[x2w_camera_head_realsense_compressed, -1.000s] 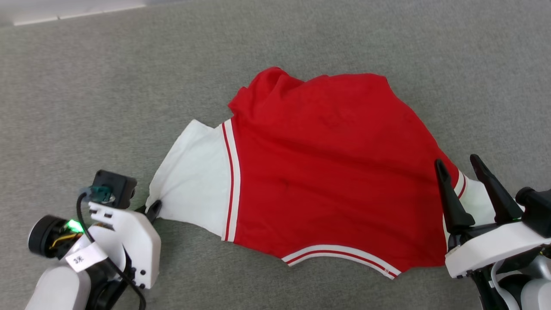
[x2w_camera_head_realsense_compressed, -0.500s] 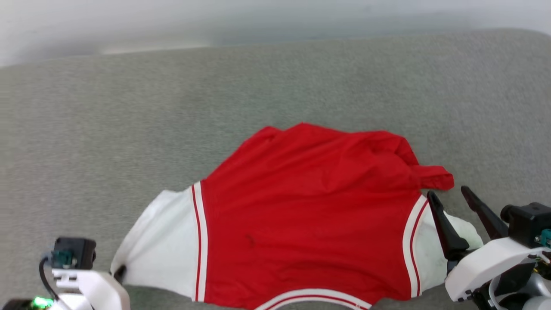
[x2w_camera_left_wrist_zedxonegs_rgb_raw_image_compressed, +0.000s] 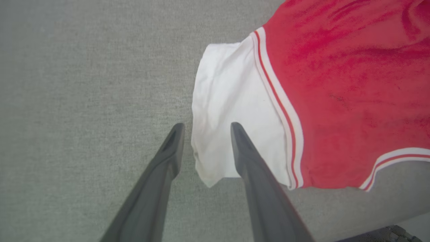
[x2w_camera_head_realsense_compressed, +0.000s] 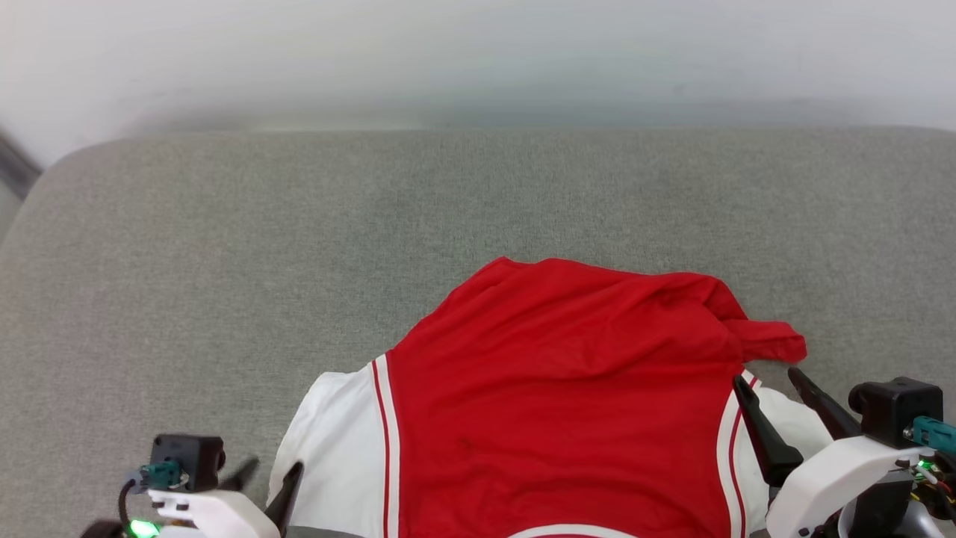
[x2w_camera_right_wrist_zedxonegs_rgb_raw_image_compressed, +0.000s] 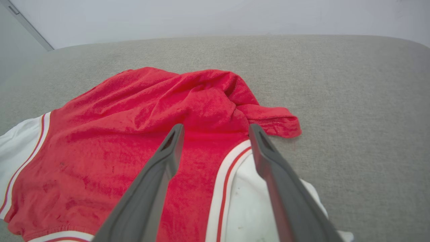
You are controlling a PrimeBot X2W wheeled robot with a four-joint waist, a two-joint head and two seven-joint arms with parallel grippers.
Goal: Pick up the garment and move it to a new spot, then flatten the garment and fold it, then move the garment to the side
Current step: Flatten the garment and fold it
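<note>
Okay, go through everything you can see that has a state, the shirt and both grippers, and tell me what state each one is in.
garment: lying on the grey padded surface, plain red side up, partly spread, far right corner bunched, not folded.
left gripper: open, fingers either side of the left-side white sleeve edge, not closed on it.
right gripper: open, holding nothing, over the striped seam of the right-side white sleeve.

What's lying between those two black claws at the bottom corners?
The garment: in the head view it spans the whole stretch from the left gripper to the right gripper, one white sleeve at each.
</note>
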